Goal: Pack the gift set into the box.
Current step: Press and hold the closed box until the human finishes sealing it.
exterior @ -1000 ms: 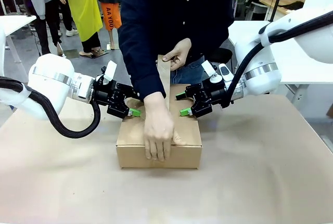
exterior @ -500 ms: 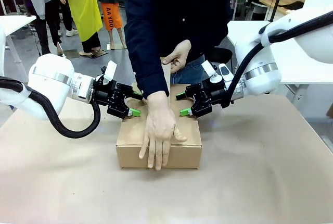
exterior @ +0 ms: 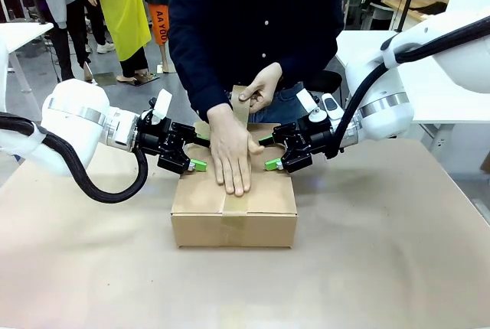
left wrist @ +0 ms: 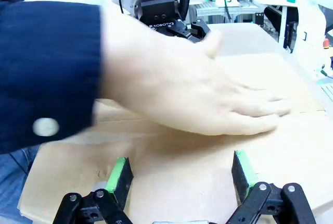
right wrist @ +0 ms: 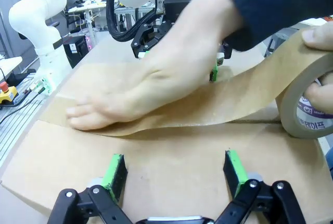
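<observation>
The box [exterior: 233, 220] stands shut in the middle of the table, with a strip of brown tape [exterior: 235, 208] running over its top and down its front. The gift set is hidden. A person's hand [exterior: 232, 157] presses flat on the tape while the other hand holds the tape roll [exterior: 241, 98] at the far edge. My left gripper [exterior: 197, 153] is open at the box's far left top edge, and my right gripper [exterior: 269, 153] is open at the far right. In the wrist views, the left gripper [left wrist: 181, 172] and right gripper [right wrist: 175, 168] hold nothing over the cardboard top [left wrist: 171, 156].
The person stands close against the table's far side, arms reaching between my two grippers. The tape roll [right wrist: 307, 104] is near my right gripper. Bare brown table [exterior: 383, 268] spreads in front of the box and to both sides.
The person's flat hand has slid from the box's front edge back over the top along the tape. Both grippers have stayed where they were.
</observation>
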`<state>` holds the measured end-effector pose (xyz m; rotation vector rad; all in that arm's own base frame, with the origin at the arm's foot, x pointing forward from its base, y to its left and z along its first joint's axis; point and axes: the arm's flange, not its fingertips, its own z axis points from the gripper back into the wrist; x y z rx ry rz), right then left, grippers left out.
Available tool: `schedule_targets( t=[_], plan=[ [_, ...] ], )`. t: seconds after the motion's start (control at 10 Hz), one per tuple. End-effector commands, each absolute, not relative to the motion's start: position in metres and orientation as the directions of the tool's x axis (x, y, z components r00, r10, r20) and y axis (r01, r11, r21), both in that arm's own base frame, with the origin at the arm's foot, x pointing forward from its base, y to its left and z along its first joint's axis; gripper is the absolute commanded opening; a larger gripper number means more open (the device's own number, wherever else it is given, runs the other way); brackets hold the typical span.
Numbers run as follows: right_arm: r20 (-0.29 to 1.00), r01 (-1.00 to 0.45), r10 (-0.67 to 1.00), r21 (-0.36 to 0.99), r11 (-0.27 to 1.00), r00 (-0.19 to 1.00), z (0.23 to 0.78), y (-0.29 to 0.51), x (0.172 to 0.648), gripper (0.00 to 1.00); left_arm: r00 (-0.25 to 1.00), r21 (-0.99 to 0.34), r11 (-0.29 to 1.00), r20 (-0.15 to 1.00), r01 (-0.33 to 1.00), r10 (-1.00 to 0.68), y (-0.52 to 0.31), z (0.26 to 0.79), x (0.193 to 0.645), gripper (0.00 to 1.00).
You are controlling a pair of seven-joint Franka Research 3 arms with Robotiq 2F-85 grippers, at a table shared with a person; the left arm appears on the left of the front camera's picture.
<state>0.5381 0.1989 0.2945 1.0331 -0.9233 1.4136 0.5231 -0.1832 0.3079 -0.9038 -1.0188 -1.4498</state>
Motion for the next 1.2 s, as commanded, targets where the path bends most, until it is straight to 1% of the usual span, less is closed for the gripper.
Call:
schedule_targets(
  t=[0.0, 1.1],
  plan=[
    [0.949, -0.995, 0.313, -0.004, -0.097, -0.034, 0.2927, 0.1984, 0.5376, 1.00, -0.126, 0.120, -0.037, 0.932, 0.992, -0.340, -0.1838, 0.3059, 0.5218, 1.00],
    [0.949, -0.995, 0.313, -0.004, -0.097, -0.034, 0.2927, 0.1984, 0.5376, 1.00, -0.126, 0.120, -0.037, 0.932, 0.992, -0.340, -0.1838, 0.3059, 0.5218, 1.00]
  ],
)
